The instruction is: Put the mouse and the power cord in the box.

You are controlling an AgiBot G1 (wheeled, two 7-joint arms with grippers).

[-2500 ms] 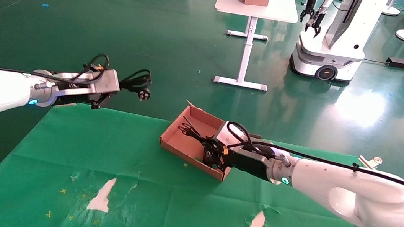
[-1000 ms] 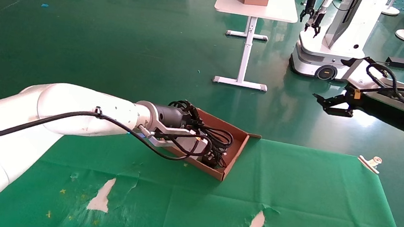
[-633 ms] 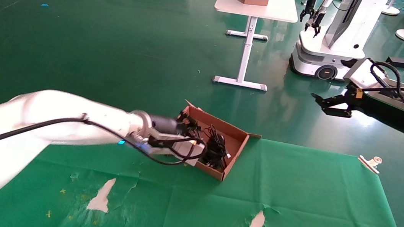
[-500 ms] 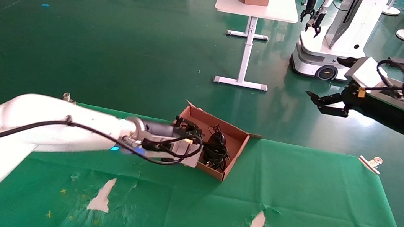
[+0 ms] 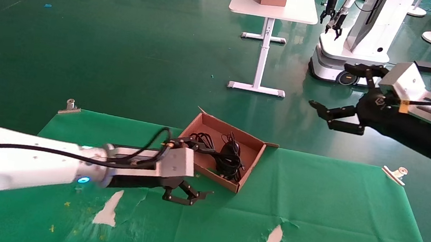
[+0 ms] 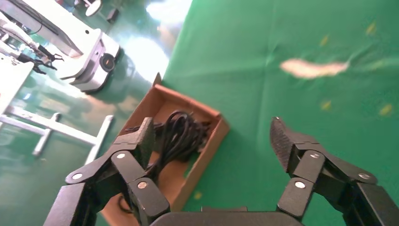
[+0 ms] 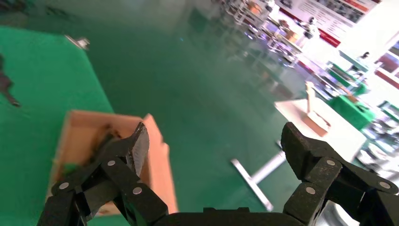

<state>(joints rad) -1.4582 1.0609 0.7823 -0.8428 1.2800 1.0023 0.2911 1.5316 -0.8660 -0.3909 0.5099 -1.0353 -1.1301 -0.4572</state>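
**Cardboard tray is holding both cables while the claws are hanging empty**

Cardboard, reddish-brown and low-walled, is forming the box (image 5: 253, 158), which is lying on the green cloth (image 5: 311, 215) a little below the middle of the head view, at the cloth's far edge. Inside it a tangle of black cable is being contained by the walls. The power cord (image 5: 229, 159), thick and bundled in loops, is lying toward the right half of the tray. Thinner loops to its left are being read as the mouse's cable (image 5: 201, 139); the mouse body itself cannot be picked out from the dark heap. Nothing black is lying on the cloth outside the tray, so the packing is being judged as done or nearly so.

The left gripper (image 5: 189, 194) is being held low over the cloth just below and left of the box, its fingers spread wide and gripping nothing; the left wrist view is showing the tray's edge, black cable and bare cloth between them. It is probably being drawn clear of the tray so that the cables are not snagged.

The right gripper (image 5: 333, 117) is being held high in the right part of the frame, well apart from the box, likewise wide open and empty.
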